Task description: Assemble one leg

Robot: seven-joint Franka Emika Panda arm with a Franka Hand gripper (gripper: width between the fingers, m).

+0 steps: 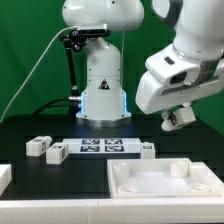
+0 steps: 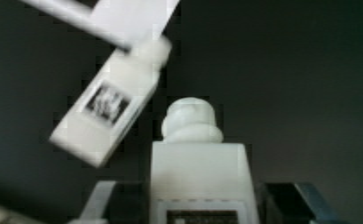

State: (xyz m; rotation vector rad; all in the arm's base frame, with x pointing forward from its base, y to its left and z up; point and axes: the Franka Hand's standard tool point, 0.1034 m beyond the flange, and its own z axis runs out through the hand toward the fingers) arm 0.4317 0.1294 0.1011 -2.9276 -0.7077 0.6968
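The pincer point(image 1: 177, 118) is seen raised above the bench point(image 1: 60, 130) on the exterior view's right. It is closed narrowly on the leg point(image 2: 199, 165), which in the wrist view is framed by the two dark fingers. The leg's long axis is judged to run crosswise to the fingers, with the knobbed stud point(image 2: 192, 118) leading away from the wrist.

The white square panel point(image 1: 150, 192) is found below the pincer, toward the front of the exterior view. Its recessed corner point(image 1: 181, 170) sits almost under the held leg, though depth cannot be settled from this view. Turning the leg upright, stud down, before a descent to that recess is judged to be what is called for.

A second leg point(image 2: 107, 100), bearing a marker tag, lies loose and slanted beyond the stud, apart from it.
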